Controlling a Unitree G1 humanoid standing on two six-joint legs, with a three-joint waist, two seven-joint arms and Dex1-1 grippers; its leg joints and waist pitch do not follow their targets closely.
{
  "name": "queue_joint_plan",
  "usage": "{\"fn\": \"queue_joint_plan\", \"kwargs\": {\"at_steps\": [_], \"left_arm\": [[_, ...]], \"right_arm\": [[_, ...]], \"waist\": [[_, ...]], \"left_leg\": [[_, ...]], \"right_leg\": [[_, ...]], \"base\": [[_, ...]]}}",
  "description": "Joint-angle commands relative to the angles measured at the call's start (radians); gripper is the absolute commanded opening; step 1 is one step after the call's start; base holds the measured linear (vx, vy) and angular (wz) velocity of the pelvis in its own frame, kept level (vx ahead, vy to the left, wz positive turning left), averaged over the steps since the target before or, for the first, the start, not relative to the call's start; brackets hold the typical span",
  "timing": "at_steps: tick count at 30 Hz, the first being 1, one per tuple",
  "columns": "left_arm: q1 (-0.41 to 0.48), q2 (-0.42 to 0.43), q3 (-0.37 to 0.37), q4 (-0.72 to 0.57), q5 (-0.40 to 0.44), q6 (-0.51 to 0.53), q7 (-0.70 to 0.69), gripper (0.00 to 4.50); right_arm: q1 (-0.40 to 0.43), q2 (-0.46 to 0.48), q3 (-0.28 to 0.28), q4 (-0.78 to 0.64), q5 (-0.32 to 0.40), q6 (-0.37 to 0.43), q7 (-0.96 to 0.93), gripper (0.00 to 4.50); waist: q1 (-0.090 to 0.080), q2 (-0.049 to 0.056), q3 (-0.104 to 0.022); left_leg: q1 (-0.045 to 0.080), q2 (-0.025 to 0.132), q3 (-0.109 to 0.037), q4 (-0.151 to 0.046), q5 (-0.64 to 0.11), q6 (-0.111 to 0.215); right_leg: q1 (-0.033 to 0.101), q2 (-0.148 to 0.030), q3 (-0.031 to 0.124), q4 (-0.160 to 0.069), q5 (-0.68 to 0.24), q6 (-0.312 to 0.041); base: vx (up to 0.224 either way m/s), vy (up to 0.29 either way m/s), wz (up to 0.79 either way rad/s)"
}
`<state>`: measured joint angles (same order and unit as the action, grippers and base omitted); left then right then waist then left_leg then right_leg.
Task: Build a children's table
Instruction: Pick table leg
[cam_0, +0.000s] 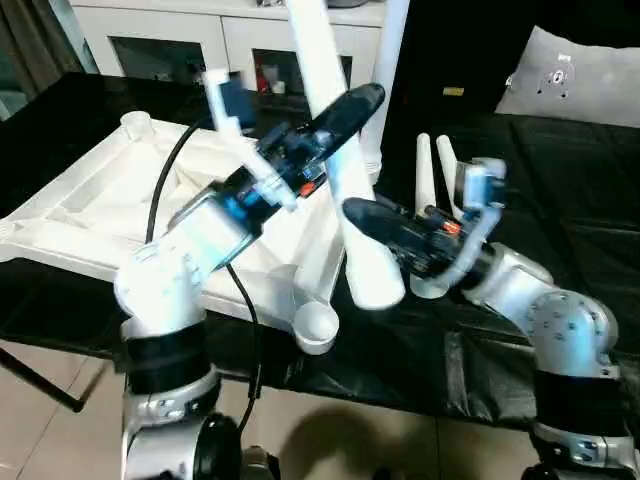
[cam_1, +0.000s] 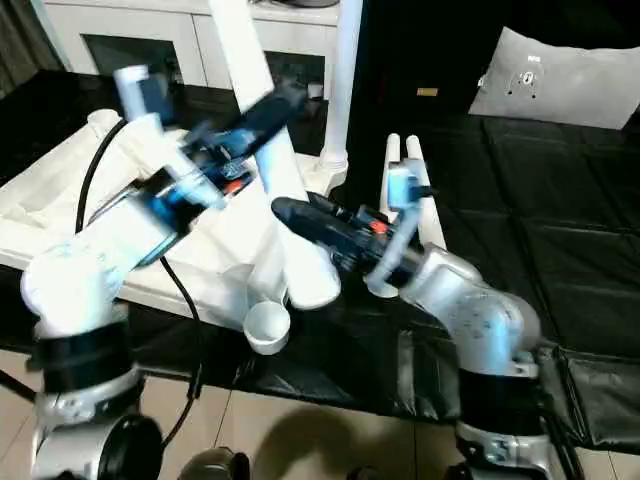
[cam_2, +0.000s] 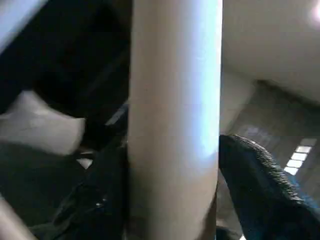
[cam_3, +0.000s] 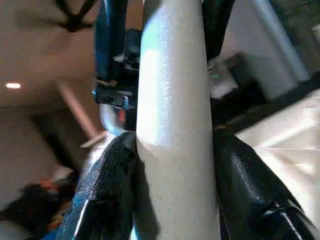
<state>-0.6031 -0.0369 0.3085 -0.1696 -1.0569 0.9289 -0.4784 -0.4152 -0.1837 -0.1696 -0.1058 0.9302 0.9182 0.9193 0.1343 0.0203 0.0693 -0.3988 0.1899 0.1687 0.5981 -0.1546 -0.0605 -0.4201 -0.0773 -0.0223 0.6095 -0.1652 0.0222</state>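
Tabletop (cam_0: 90, 205) — one, white plastic, lying ribbed side up on the black surface (cam_0: 580, 190) at the left of the head view. Among the round corner sockets in sight: one at the upper left (cam_0: 135, 124), open, nothing in it; one at the lower centre (cam_0: 316, 325), its cup facing us, likewise open.

Tube legs — four. One held leg (cam_0: 340, 170) slants from the top centre down to the middle of the frame, its lower end just above and right of the near socket, not seated. One upright leg (cam_0: 390, 60) stands behind it at top centre. Two loose legs (cam_0: 432, 170) lie side by side right of centre on the black surface.

Left gripper (cam_2: 172, 190) — our black fingers (cam_2: 260, 185) sit either side of the held leg, pressed to it high up. Right gripper (cam_3: 172, 185) — clamped on the same leg lower down.

Cabinets (cam_0: 200, 40) — white, along the top left, with dark openings; contents too unclear to list.
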Motion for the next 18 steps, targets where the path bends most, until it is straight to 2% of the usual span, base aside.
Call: {"fn": "queue_joint_plan", "kwargs": {"at_steps": [1, 7, 12, 15, 16, 18], "left_arm": [[-0.003, 0.008, -0.009, -0.017, -0.039, 0.019, -0.05, 2.53], [-0.005, 0.027, 0.008, 0.018, -0.075, 0.029, -0.084, 2.0], [-0.006, 0.042, 0.01, 0.033, -0.119, 0.029, -0.082, 1.85], [-0.007, 0.043, 0.012, 0.04, -0.118, 0.028, -0.074, 1.84], [-0.009, 0.05, 0.008, 0.046, -0.099, 0.02, -0.067, 1.84], [-0.01, 0.052, 0.008, 0.048, -0.096, 0.016, -0.065, 1.84]], "right_arm": [[0.01, -0.009, -0.018, -0.006, 0.022, 0.014, -0.002, 1.86], [0.017, -0.019, -0.014, -0.015, 0.046, 0.022, 0.009, 1.86], [0.021, -0.03, -0.015, -0.017, 0.064, 0.028, 0.001, 1.86], [0.023, -0.033, -0.01, -0.02, 0.055, 0.014, -0.004, 1.86], [0.022, -0.037, 0.007, -0.022, -0.003, -0.035, -0.033, 1.86], [0.02, -0.035, 0.011, -0.019, -0.021, -0.047, -0.044, 1.86]], "waist": [[-0.001, -0.008, -0.079], [0.003, -0.006, -0.078], [0.004, -0.004, -0.08], [0.004, -0.003, -0.082], [0.004, -0.002, -0.082], [0.003, -0.004, -0.082]], "left_leg": [[0.021, 0.015, -0.002, -0.071, -0.266, -0.02], [0.023, 0.016, -0.006, -0.076, -0.292, -0.041], [0.022, 0.014, -0.006, -0.075, -0.277, -0.047], [0.021, 0.015, -0.006, -0.075, -0.261, -0.046], [0.021, 0.015, -0.005, -0.073, -0.261, -0.047], [0.021, 0.015, -0.005, -0.074, -0.261, -0.049]], "right_leg": [[0.043, -0.037, 0.015, -0.084, -0.36, -0.131], [0.04, -0.039, 0.015, -0.092, -0.431, -0.084], [0.042, -0.037, 0.016, -0.086, -0.376, -0.095], [0.044, -0.037, 0.016, -0.082, -0.343, -0.106], [0.044, -0.038, 0.016, -0.082, -0.34, -0.107], [0.044, -0.037, 0.016, -0.082, -0.339, -0.107]], "base": [[0.0, 0.0, 0.0], [0.0, 0.0, 0.0], [0.0, 0.0, 0.0], [0.0, 0.0, 0.0], [0.0, 0.0, 0.0], [0.0, 0.0, 0.0]]}}
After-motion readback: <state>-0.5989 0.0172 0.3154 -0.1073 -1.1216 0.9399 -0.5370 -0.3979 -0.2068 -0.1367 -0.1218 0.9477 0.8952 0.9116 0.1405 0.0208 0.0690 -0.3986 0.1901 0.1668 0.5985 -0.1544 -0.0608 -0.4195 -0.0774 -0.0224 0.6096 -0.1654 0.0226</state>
